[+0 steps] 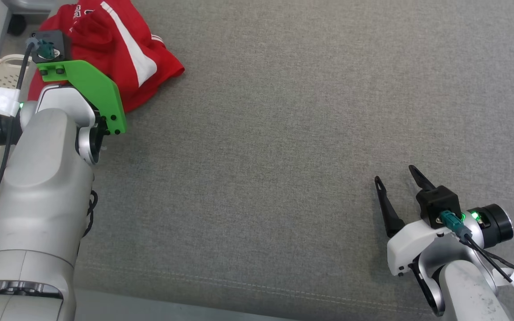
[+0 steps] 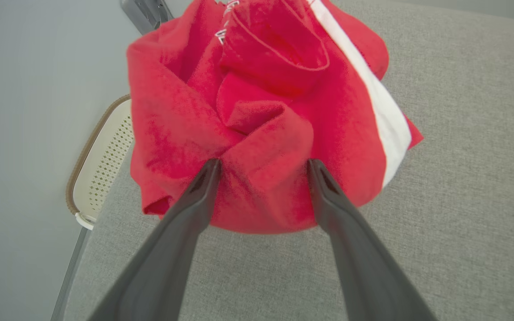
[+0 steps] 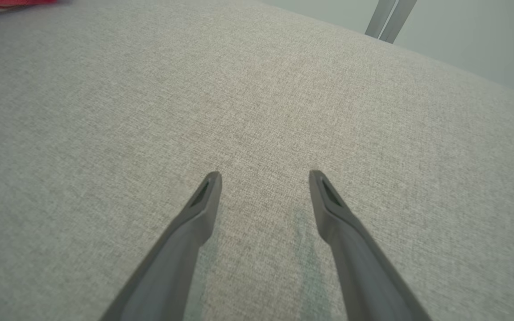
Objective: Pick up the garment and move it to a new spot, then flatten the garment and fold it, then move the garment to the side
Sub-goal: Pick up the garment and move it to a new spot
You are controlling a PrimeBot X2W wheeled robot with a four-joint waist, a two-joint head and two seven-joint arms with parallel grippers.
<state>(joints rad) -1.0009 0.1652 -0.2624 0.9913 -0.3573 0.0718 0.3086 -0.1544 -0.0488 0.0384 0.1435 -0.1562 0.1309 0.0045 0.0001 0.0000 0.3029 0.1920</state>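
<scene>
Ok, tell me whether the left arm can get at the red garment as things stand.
Probably yes. The left end effector is open and lined up on a fold of the crumpled red garment, which lies on the gray surface. Nothing stands between them.

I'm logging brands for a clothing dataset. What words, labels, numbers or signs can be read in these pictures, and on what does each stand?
White lettering on the red garment, near the head view's top edge: only a few letters show, cut by folds and the picture's edge, too blurred to read.
The same print in the left wrist view: too small and creased to read.
No other text is legible.
</scene>
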